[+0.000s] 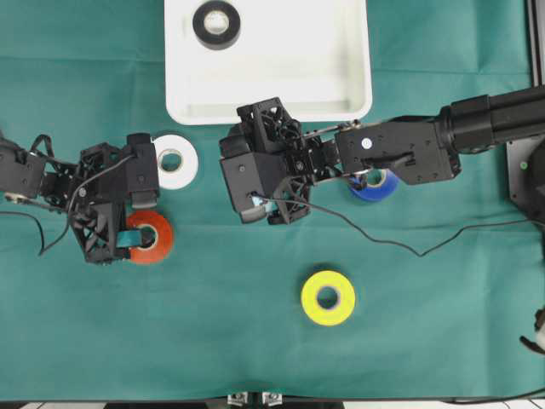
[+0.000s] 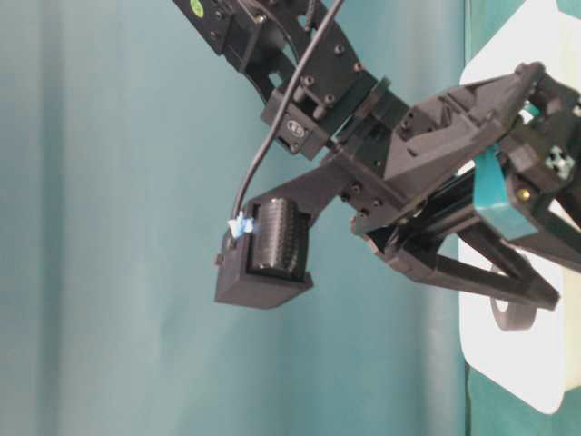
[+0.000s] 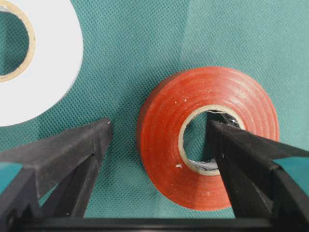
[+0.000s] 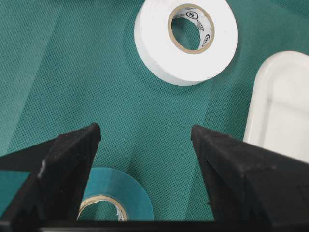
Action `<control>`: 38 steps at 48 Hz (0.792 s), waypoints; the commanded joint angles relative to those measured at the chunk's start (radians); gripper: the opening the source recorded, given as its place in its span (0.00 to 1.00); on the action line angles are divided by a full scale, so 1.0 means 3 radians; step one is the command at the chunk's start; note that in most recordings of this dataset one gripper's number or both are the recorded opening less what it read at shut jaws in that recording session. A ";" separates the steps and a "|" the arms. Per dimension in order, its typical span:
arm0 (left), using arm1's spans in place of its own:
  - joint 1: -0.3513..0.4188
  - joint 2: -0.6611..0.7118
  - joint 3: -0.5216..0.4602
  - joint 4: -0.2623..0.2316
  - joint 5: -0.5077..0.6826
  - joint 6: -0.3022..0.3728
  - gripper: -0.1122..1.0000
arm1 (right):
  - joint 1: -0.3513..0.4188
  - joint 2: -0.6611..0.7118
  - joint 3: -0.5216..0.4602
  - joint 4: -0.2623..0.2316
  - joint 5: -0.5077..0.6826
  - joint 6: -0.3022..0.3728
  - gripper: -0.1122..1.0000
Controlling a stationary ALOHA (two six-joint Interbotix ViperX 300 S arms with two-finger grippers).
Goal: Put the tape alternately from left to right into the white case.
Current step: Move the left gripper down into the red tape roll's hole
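Left gripper (image 3: 159,130) spread wide, straddling orange-red roll (image 3: 208,137) wall (one finger inside core)

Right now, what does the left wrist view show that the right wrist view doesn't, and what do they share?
Only the left wrist view: the orange-red roll, with one finger of the open left gripper inside its core, the other outside it. Only the right wrist view: the teal roll below the open right gripper, plus a corner of the white case. Both show the white roll lying flat on the green cloth.
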 commanded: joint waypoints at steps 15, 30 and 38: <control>-0.0036 -0.0036 -0.0005 -0.0005 0.0020 0.0010 0.22 | 0.0010 -0.0138 -0.0026 0.0005 -0.0026 0.0005 0.85; -0.0061 -0.0133 0.0000 -0.0005 0.0077 0.0020 0.08 | 0.0010 -0.0138 -0.0026 0.0000 -0.0031 0.0005 0.85; -0.0072 -0.0199 0.0005 -0.0005 0.0097 0.0010 0.08 | 0.0010 -0.0143 -0.0026 0.0005 -0.0020 0.0005 0.85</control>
